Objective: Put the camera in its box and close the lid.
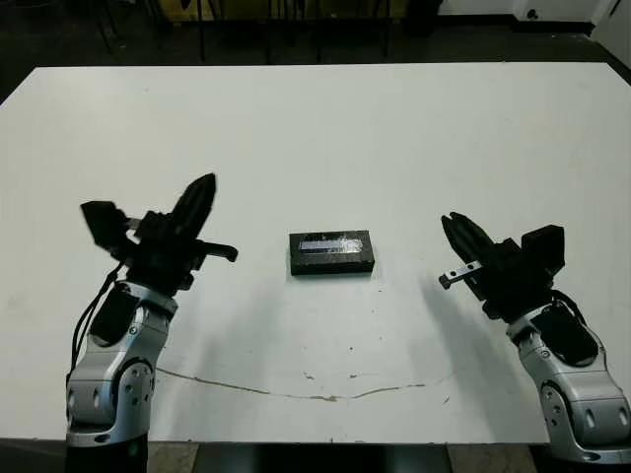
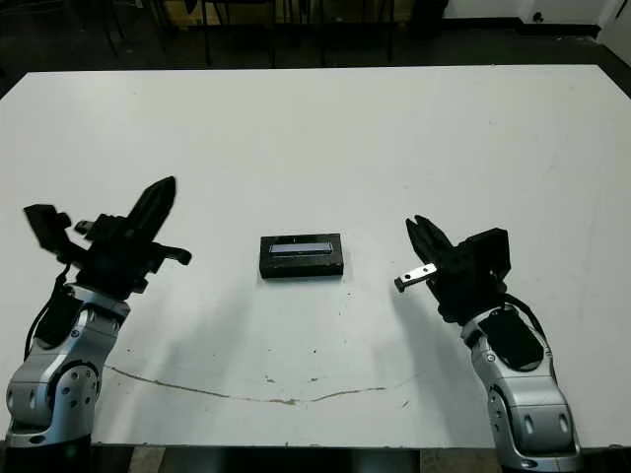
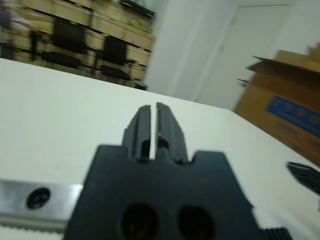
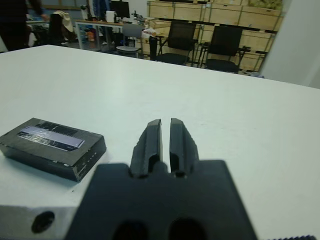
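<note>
The task looks finished, as far as these views can show. A shallow black rectangular lid with a pale grey-blue glossy strip along its top (image 1: 331,243) sits squarely over the small black rectangular box (image 1: 332,264), of which only the dark side walls show beneath it. The two read as one closed block. This block lies near the middle of the white table (image 1: 325,128), somewhat nearer the robot's edge than the far edge and well away from every corner. The camera cannot be seen anywhere on the table, so I judge it is shut inside, though the closed lid hides it and this cannot be confirmed. The right wrist view shows the lid seated flat with no visible gap at the near corner. Nothing appears left to do beyond holding the arms clear.

The left gripper of two black fingers (image 1: 196,201) is raised over the table's left half, well apart from the box, its fingers pressed nearly together and grasping nothing. The right gripper of two black fingers (image 1: 460,234) hangs over the right half, also clear of the box, fingers closed to a thin slit and empty
</note>
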Robot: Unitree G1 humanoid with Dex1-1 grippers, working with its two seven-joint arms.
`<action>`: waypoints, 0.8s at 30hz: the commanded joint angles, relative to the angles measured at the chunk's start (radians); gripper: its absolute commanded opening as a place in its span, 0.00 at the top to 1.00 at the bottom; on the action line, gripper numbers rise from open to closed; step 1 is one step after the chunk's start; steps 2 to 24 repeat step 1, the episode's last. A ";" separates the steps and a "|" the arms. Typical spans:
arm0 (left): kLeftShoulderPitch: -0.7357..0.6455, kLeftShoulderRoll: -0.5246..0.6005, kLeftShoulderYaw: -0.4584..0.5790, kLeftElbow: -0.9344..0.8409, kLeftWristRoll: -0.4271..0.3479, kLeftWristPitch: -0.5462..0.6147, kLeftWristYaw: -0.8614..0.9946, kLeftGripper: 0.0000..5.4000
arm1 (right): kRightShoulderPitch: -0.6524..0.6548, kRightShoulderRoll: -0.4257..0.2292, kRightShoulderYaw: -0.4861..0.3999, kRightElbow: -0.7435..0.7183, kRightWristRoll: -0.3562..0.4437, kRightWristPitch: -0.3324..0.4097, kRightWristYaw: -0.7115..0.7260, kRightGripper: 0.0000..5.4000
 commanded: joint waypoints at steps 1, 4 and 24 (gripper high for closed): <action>0.031 -0.016 -0.014 0.044 0.063 -0.036 0.056 1.00 | 0.020 0.010 -0.006 -0.005 -0.006 0.012 -0.017 1.00; 0.031 -0.016 -0.014 0.044 0.063 -0.036 0.056 1.00 | 0.020 0.010 -0.006 -0.005 -0.006 0.012 -0.017 1.00; 0.031 -0.016 -0.014 0.044 0.063 -0.036 0.056 1.00 | 0.020 0.010 -0.006 -0.005 -0.006 0.012 -0.017 1.00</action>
